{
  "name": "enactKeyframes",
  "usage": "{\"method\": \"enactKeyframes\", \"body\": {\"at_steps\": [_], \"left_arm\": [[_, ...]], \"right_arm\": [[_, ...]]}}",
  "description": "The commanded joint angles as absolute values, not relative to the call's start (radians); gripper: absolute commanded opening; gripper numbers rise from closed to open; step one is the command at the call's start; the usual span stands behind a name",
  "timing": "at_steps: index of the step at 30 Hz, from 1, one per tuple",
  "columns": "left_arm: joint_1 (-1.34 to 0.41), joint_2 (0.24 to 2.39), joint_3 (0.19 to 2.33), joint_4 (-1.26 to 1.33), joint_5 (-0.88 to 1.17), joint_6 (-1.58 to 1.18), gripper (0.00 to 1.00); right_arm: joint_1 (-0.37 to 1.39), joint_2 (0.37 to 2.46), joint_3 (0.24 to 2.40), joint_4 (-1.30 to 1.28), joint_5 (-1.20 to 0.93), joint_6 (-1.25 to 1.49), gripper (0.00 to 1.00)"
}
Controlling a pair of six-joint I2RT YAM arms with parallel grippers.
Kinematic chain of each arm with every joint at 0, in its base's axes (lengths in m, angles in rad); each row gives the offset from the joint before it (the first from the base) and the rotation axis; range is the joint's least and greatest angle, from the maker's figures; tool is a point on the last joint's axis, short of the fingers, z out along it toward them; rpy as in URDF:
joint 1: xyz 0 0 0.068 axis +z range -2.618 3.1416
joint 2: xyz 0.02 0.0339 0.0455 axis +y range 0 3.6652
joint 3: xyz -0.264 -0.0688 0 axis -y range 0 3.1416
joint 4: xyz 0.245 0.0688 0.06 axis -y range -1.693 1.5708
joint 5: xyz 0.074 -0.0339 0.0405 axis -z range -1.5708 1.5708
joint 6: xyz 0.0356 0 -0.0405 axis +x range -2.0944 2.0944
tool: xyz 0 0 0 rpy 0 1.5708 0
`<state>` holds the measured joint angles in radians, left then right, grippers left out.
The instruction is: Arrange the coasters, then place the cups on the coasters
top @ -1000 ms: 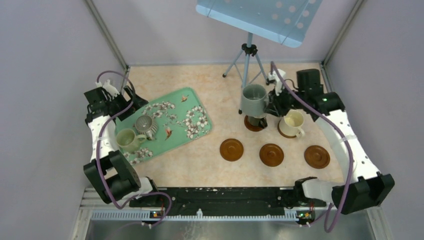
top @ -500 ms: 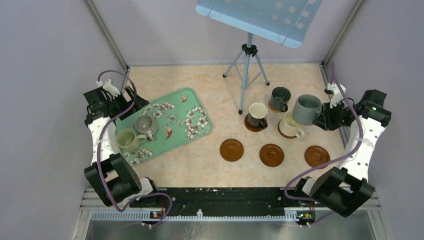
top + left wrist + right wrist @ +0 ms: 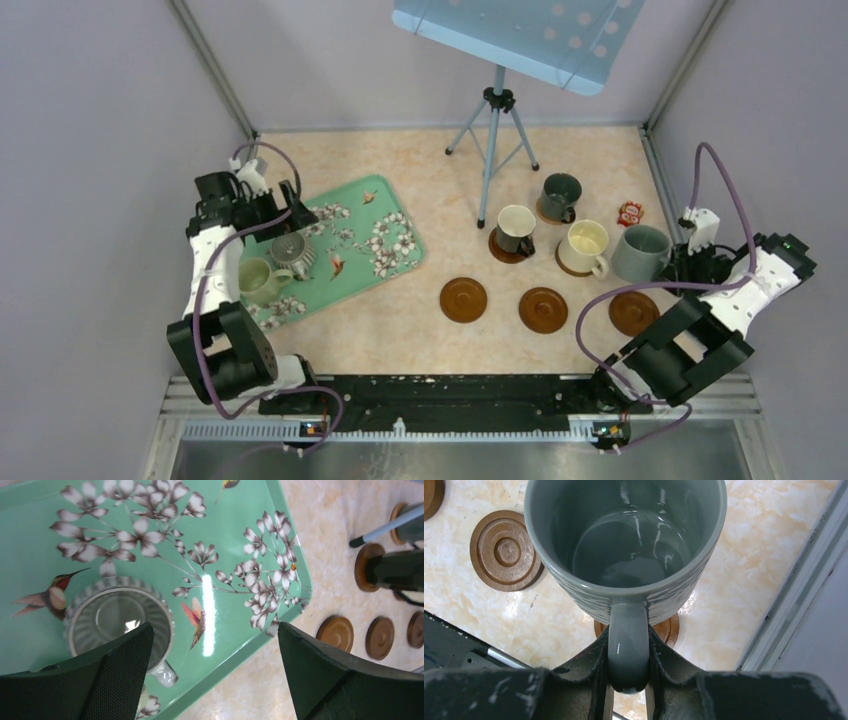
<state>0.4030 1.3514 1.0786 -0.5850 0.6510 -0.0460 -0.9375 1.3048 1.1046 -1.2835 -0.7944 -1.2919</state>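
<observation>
right fingers (image 3: pixel 596 655): clamped on the handle of the grey-blue mug (image 3: pixel 641 253), one on each side.
grey-blue mug: upright, mouth up, empty inside, at the right side of the desk (image 3: pixel 400 160), just beside the cream-white mug (image 3: pixel 585 243).
right-hand coaster (image 3: pixel 634 312): below the held mug in the wrist view, rim peeking out under the handle side; touching the mug or apart, cannot tell.
near row: left coaster (image 3: pixel 463 299) and middle coaster (image 3: pixel 543 309), both bare, in line with the right-hand coaster.
far coasters (image 3: pixel 503 252): three, each under a mug: the dark green-grey mug (image 3: pixel 560 195), the dark mug with cream inside (image 3: pixel 516 228) and the cream-white mug.
left fingers (image 3: pixel 117 672): spread wide, holding nothing, above the green floral tray (image 3: pixel 350 215), one finger over the rim of the ribbed grey mug (image 3: pixel 291 250).
pale green mug (image 3: pixel 257 279): on the tray, just beside the ribbed grey mug, nearer the arm bases.
red packet (image 3: pixel 630 213): flat on the desk, near the grey-blue mug on its far side.
</observation>
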Motion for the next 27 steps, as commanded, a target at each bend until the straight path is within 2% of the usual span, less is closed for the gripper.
{"method": "enactKeyframes", "body": {"at_steps": [1,14,27], "left_arm": [[0.296,1.334,1.128,-0.615,0.555,0.046,0.99],[0.235,1.304,1.133,-0.613,0.517,0.055,0.99],[0.229,1.291,1.152,-0.619,0.514,0.028,0.99]], "right_arm": [[-0.977,1.275,1.077,-1.289,-0.916,-1.417,0.0],[-1.255,1.392,1.012,-1.469,-0.92,-1.775,0.0],[-1.298,1.229,0.803,-1.196,-0.909,-1.674,0.0]]}}
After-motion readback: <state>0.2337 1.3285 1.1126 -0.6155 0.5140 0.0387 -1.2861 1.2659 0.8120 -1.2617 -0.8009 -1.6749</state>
